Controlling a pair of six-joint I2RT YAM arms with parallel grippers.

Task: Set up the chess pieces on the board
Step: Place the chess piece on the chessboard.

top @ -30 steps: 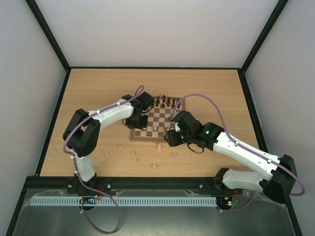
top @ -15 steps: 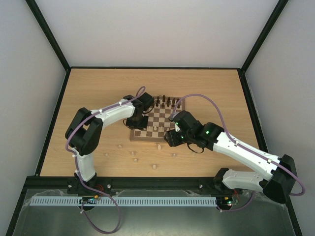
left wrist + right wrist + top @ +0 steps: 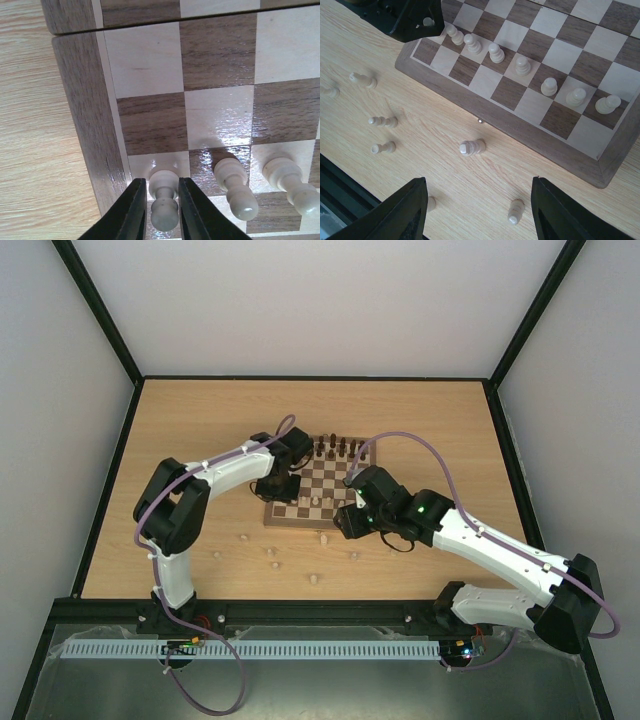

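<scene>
**Tabletop** (image 3: 190,430): light wood, carrying everything.

**Board** (image 3: 322,483): mid-table. Both arms reach over it, the left at its left edge, the right at its near right corner.

**Left gripper** (image 3: 161,187): jaws set narrow about an upright pale pawn (image 3: 164,212), on the second-row square against the left border. Cannot tell whether they pinch it or sit slack. Neighbouring pawns (image 3: 235,187) stand in the same row.

**Right gripper** (image 3: 479,200): spread wide, holding nothing, over bare table just off the board's near edge.

**Dark men** (image 3: 338,447): lined along the far edge.

**Loose pale pieces** (image 3: 275,562): scattered on the table, near side (near back rank unfilled, so perhaps halfway through the job).

**Key relation:** an upright piece (image 3: 472,147) stands straight ahead of the right gripper, toward the board. Its long axis is vertical, though it looks tilted leftward in the view. The right arm is far nearer.
</scene>
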